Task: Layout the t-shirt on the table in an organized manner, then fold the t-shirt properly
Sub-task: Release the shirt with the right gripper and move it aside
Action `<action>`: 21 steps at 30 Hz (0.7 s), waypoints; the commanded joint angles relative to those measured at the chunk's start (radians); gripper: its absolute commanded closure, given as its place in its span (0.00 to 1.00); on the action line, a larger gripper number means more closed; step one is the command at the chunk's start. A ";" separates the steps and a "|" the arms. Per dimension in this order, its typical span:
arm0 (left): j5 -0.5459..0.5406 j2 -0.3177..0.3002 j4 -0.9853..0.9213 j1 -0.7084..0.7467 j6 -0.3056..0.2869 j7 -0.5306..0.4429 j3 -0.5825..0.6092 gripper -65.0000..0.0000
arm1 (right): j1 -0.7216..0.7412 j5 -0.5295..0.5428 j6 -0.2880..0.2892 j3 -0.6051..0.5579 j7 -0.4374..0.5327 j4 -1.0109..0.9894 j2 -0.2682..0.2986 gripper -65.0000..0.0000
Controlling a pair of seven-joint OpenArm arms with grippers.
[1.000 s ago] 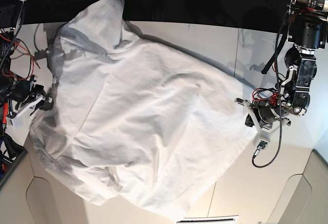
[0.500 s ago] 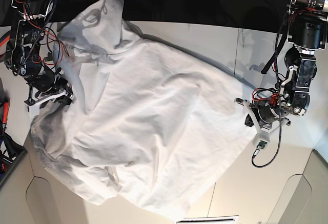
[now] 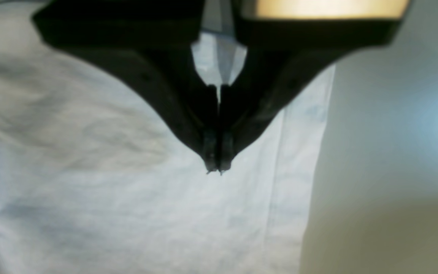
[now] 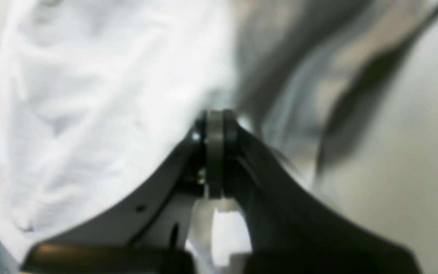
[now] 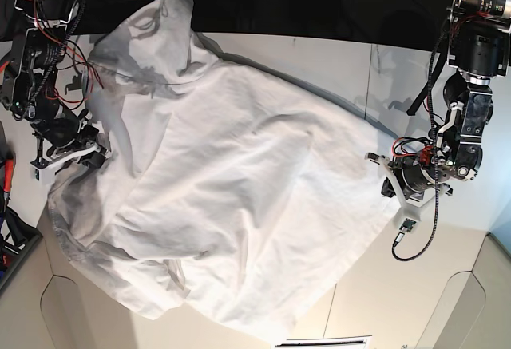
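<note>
The white t-shirt (image 5: 227,197) lies spread and rumpled across the table (image 5: 335,65). The right gripper (image 5: 94,154), jaws pressed together, meets its edge; the left gripper (image 5: 385,175), jaws together, sits at the opposite edge.

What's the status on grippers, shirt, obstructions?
Left gripper shut, empty, over the t-shirt edge. Right gripper shut at the opposite edge, hold unclear. Shirt spread but rumpled on the table. Nothing in the way.

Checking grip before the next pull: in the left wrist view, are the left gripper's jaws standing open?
No, the left gripper has its jaws pressed together above the t-shirt, with no gap at the tips.
</note>
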 commanded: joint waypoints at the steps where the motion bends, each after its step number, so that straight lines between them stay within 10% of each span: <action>1: -0.007 -0.011 0.014 -0.023 0.000 -0.014 -0.007 1.00 | 0.005 -0.002 -0.002 0.004 0.024 0.014 0.011 1.00; 21: -0.006 -0.012 0.014 -0.024 0.000 -0.014 -0.007 1.00 | -0.010 -0.091 -0.003 0.004 0.098 -0.152 0.041 1.00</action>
